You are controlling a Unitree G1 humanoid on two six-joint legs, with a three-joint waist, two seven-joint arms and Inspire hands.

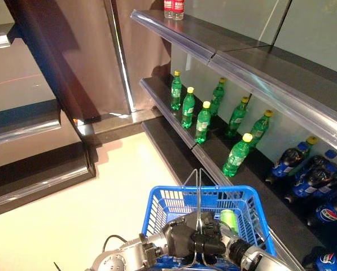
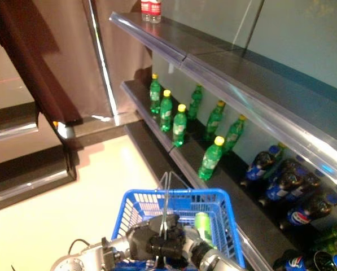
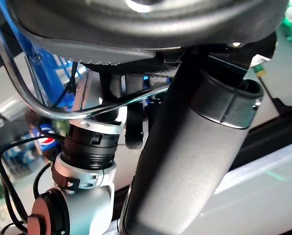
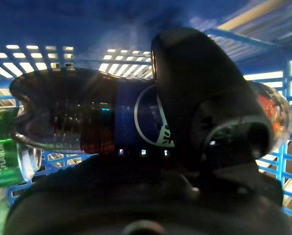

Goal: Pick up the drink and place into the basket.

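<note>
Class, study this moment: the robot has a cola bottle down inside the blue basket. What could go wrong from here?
1. The right hand is curled round the dark cola bottle close above a green can lying in the blue basket; releasing could knock or pin it.
2. The left hand grips the wire handles right beside the right arm, so withdrawing might snag them and tip the basket.

Dark cola bottle with blue label (image 4: 111,122): lying sideways, inside blue plastic mesh basket (image 1: 174,203), right hand's thumb across label. Basket's wire handles upright.
</note>
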